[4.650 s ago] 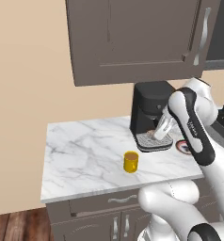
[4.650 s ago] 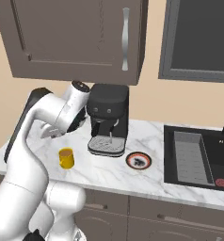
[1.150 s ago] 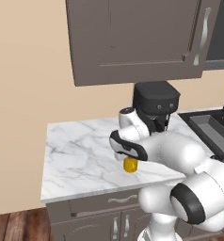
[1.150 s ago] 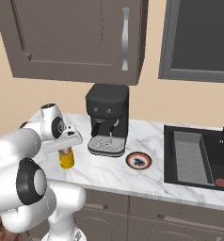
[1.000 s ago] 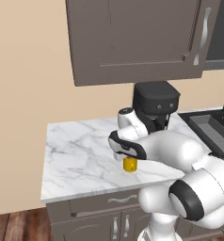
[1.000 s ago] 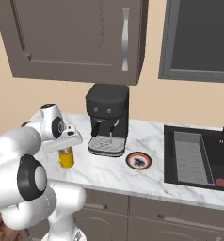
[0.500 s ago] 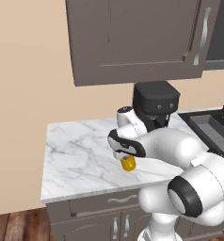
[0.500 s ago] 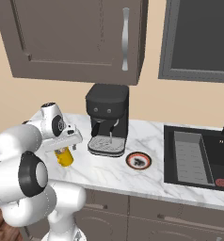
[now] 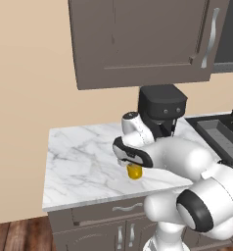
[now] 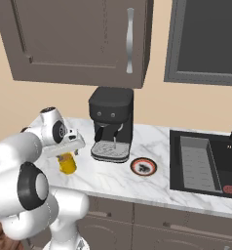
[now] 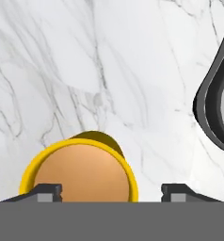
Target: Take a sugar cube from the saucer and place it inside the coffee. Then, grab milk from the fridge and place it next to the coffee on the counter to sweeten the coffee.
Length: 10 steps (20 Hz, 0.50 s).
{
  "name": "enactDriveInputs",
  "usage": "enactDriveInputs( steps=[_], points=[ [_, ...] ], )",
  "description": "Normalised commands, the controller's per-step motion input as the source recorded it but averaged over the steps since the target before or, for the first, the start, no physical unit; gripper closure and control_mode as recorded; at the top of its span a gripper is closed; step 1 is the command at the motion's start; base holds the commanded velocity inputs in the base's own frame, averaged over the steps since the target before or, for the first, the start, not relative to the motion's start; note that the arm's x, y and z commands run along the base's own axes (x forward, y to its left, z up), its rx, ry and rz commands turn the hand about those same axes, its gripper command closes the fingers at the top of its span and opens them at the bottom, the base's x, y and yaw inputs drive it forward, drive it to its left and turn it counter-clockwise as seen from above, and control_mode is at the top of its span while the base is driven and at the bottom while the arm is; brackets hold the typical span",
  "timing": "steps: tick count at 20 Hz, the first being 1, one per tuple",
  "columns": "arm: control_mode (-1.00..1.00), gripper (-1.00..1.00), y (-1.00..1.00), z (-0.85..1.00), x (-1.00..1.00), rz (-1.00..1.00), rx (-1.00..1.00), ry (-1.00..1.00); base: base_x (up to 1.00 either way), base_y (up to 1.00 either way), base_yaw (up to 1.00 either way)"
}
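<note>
Coffee [image 11: 79, 174], a round yellow mug of smooth brown liquid, is sitting near the veined marble table's [image 9: 79, 157] front edge; your fingers [image 11: 47, 192] are spreading apart above it.

I see the coffee [image 10: 67, 163], a small yellow cylindrical mug, tilted on the counter [image 10: 162, 181] at the middle left of the right base view; in the left base view the coffee [image 9: 134, 171] sits near the frame's centre. The hand view looks straight down into it at the lower left: a yellow rim around light brown liquid. The saucer [image 10: 143, 167], round with a reddish-brown rim, white ring and dark centre, lies flat near the middle of the right base view, well apart from the mug. The counter is white marble with grey veins.
</note>
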Motion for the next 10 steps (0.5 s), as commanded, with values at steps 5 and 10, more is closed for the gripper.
enactDriveInputs(
  steps=[5,10],
  points=[
    [-1.0,1.0,0.0,0.13,-0.05,-0.01,0.0,-0.16,0.0,0.0,0.0],
    [-1.0,1.0,-0.01,0.31,-0.01,-0.02,0.0,-0.25,0.0,0.0,0.0]
  ],
)
